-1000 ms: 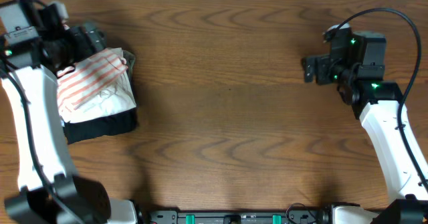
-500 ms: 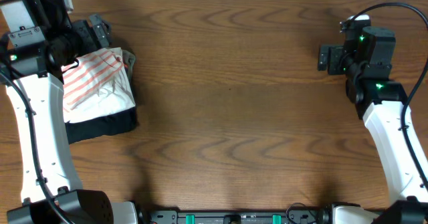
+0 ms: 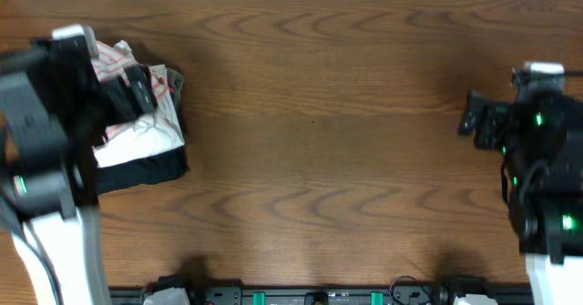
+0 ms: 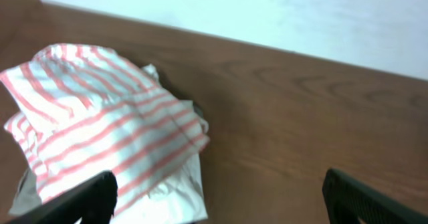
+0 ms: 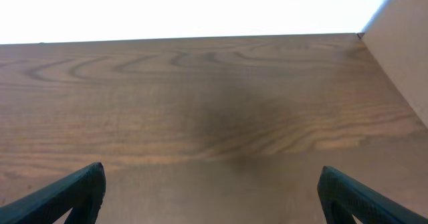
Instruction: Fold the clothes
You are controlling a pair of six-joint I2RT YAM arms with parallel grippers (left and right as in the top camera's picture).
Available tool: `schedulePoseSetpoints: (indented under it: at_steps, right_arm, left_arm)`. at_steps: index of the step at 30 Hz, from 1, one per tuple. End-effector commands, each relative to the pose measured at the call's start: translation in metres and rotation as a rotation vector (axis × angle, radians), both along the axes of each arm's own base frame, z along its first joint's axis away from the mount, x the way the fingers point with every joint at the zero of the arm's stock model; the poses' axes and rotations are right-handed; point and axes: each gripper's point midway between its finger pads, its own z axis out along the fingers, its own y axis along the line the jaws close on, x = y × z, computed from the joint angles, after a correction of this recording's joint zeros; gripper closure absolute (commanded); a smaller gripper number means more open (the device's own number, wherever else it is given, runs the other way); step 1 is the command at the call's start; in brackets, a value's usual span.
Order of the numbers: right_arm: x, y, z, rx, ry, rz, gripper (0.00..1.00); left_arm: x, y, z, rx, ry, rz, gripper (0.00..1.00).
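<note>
1. At the ten o'clock corner of the brown wooden table (image 3: 319, 159), the soft white shirt with thin salmon-orange stripes (image 4: 100, 137) lies folded into a compact bundle. It tops a small stack, resting on a plain white garment (image 3: 150, 134), which in turn lies on a black folded garment (image 3: 146, 170).
2. I judge it sits there because that corner serves as the finished pile, which leaves the middle of the table free.
3. The left gripper (image 4: 221, 200) hangs above the stack with its dark fingers spread wide and nothing between them. The shirt looks released, so there is no reason for a grip.
4. The right gripper (image 5: 210, 197) is at three o'clock, well apart from the stack. Its jaws are equally wide and empty, with only bare wood beneath them. It appears to be moving out of the way.
5. Compared with a second ago, the left arm has risen towards the overhead camera. It now looms larger and blurred and hides more of the bundle.
6. The right arm has drifted from about two o'clock outward to the three o'clock edge.
7. The stack has not shifted, and both grippers are as open as before.
</note>
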Motion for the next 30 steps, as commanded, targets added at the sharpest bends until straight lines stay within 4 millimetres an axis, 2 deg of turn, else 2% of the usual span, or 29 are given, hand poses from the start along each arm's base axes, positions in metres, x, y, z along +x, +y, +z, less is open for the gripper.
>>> schedulePoseSetpoints:
  at_steps: [1,4,7,12,17,23,30]
  right_arm:
    - [-0.027,-0.003,-0.005,0.014,-0.045,-0.033,0.01]
    - [-0.046,-0.007,-0.012,0.067,-0.087,-0.088,0.01]
    - [-0.055,-0.004,-0.028,0.084,-0.081,-0.084,0.01]
    - [-0.068,-0.003,-0.061,0.085,0.040,-0.085,0.01]
    - [-0.090,-0.002,-0.091,0.084,0.194,-0.091,0.01]
    - [-0.113,-0.001,-0.114,0.083,0.324,-0.096,0.01]
    - [-0.129,-0.001,-0.122,0.083,0.373,-0.097,0.01]
  left_arm:
    - [-0.028,-0.015,-0.021,0.034,-0.055,-0.026,0.02]
    - [-0.044,-0.020,-0.042,0.034,-0.093,-0.029,0.02]
    - [-0.050,-0.021,-0.059,0.040,-0.117,-0.029,0.02]
    - [-0.074,-0.026,-0.105,0.002,0.062,-0.030,0.02]
    - [-0.100,-0.031,-0.137,-0.034,0.236,-0.031,0.02]
    - [-0.113,-0.033,-0.149,-0.050,0.312,-0.032,0.02]
    - [-0.113,-0.033,-0.149,-0.050,0.311,-0.032,0.02]
